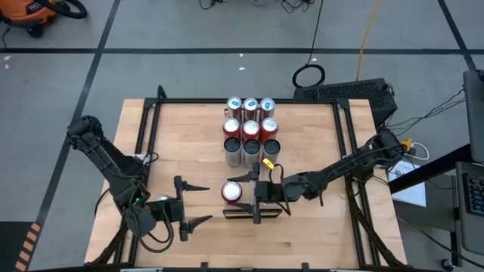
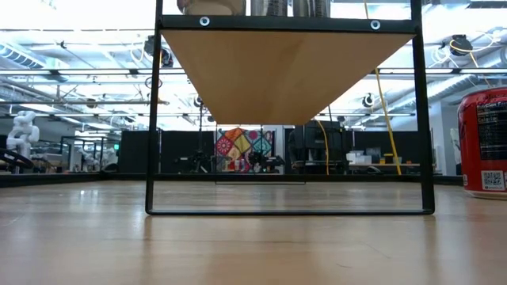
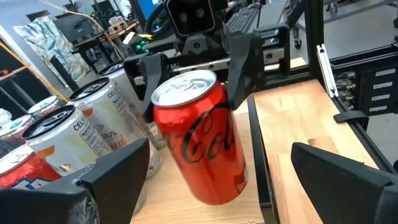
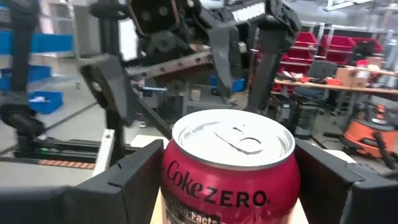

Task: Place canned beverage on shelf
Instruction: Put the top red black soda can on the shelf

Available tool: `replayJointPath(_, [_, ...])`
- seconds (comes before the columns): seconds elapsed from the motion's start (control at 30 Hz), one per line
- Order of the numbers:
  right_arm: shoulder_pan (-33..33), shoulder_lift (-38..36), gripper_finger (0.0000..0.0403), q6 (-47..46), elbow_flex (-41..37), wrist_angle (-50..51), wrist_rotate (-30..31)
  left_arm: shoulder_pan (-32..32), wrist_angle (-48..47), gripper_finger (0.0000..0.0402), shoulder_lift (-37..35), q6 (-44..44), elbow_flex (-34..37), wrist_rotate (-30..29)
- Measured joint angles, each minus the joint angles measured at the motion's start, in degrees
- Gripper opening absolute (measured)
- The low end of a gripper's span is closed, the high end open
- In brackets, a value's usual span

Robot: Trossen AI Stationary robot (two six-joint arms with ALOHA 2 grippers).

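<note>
Two grippers are flanking one red aluminium cola can (image 1: 233, 192) in the high view: the right gripper (image 1: 246, 195) is closing around it, the can upright between its fingers, while the left gripper (image 1: 198, 204) is waiting wide open and empty just beside. The pale wood shelf panel (image 1: 204, 128) is lying ahead of the right gripper. In the low view another red can (image 2: 485, 142) is standing at table level. In the right wrist view the can (image 4: 231, 168) is sitting squarely between both fingers.

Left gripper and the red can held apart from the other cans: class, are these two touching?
Apart. The high view shows a strip of bare tabletop between the open fingertips of the left gripper and the red can.
</note>
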State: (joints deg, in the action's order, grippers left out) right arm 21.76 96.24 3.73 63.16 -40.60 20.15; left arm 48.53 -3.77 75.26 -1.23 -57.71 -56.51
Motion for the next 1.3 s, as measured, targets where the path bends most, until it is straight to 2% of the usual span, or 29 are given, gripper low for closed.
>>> replayJointPath(0.43, [-0.07, 0.83, 0.0277, -0.02, 0.00, 0.59, 0.82, 0.00, -0.30, 0.0391, 0.02, -0.45, 0.02, 0.02])
replayJointPath(0.7, [-0.07, 0.88, 0.0277, -0.03, 0.00, 3.02, 3.15, 0.00, -3.82, 0.0391, 0.02, -4.45, 0.04, 0.04])
replayJointPath(1.3, [-0.07, 0.88, 0.0277, -0.38, 0.00, 4.41, 3.81, -0.02, -4.11, 0.0391, 0.04, -4.51, 0.04, 0.04])
